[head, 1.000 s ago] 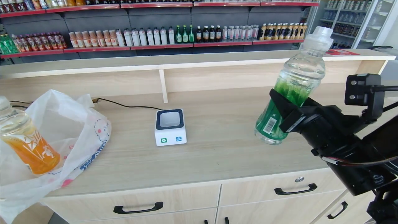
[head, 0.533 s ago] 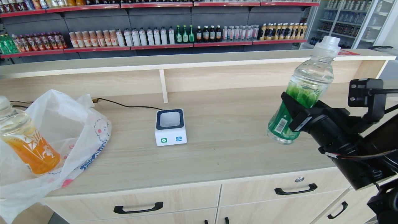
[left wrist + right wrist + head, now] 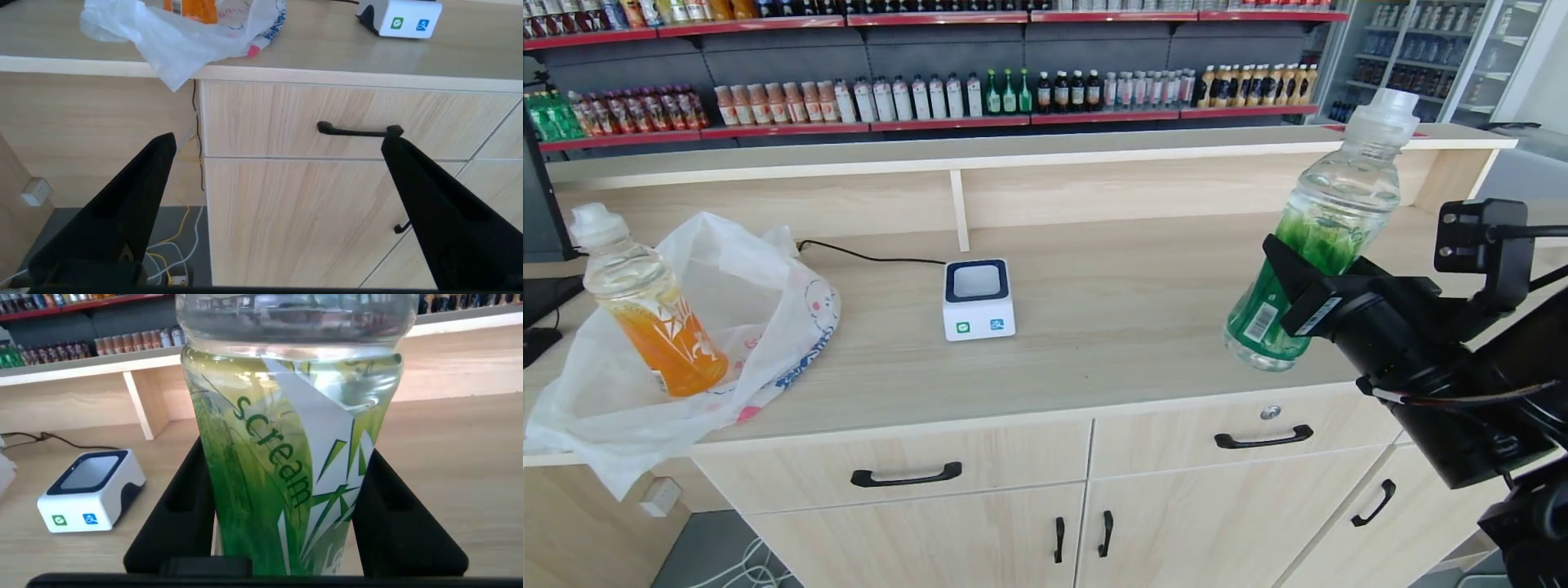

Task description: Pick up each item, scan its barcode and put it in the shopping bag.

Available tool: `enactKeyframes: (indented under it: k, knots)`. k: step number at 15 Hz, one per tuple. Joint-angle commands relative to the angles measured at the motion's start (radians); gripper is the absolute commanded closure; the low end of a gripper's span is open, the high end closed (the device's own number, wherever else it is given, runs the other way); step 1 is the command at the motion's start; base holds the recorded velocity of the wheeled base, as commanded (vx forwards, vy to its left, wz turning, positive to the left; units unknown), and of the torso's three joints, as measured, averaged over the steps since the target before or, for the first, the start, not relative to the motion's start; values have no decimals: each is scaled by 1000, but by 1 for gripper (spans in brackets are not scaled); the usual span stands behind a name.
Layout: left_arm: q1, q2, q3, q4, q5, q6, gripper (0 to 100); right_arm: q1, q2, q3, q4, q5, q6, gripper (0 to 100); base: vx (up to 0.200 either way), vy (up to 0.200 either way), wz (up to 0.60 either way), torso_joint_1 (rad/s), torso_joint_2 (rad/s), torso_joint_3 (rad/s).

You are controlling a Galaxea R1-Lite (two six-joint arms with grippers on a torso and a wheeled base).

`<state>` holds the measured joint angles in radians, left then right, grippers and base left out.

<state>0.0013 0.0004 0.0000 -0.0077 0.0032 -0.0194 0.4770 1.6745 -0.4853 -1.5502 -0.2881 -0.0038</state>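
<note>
My right gripper [image 3: 1298, 296] is shut on a green-labelled bottle [image 3: 1319, 237], held tilted above the right end of the counter, cap up and away from me. Its barcode [image 3: 1259, 322] faces the front left. In the right wrist view the bottle [image 3: 286, 457] sits between the black fingers [image 3: 184, 510]. The white scanner [image 3: 978, 299] stands mid-counter, well left of the bottle. An orange drink bottle [image 3: 654, 310] stands in the white shopping bag [image 3: 768, 327] at the counter's left end. My left gripper [image 3: 278, 220] is open, a little above counter height in front of the counter, with the bag [image 3: 188, 37] ahead of it.
A black cable [image 3: 866, 257] runs from the scanner toward the bag. A raised wooden ledge [image 3: 1013, 151] with a divider [image 3: 960, 208] backs the counter. Drawer handles [image 3: 907, 476] line the cabinet front. Shelves of bottles [image 3: 947, 94] stand behind.
My right gripper carried the green bottle a little to the right, away from the scanner. The head camera then shifted, showing more of the cabinet fronts and the left end.
</note>
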Motion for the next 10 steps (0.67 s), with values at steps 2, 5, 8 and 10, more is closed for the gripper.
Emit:
enactKeyframes:
  k: [2, 5, 8, 10]
  knots:
    - [0, 1, 0, 0, 1, -1, 0, -6, 1, -10, -1, 0, 1, 100, 0, 0, 0, 0, 0, 0]
    - [0, 0, 0, 0, 1, -1, 0, -6, -4, -12, -1, 0, 2, 100, 0, 200, 0, 11, 7, 1]
    - [0, 1, 0, 0, 1, -2, 0, -6, -12, -13, -1, 0, 2, 100, 0, 200, 0, 9, 9, 1]
    - [0, 1, 0, 0, 1, -2, 0, -6, -15, -13, -1, 0, 4, 100, 0, 200, 0, 0, 2, 5]
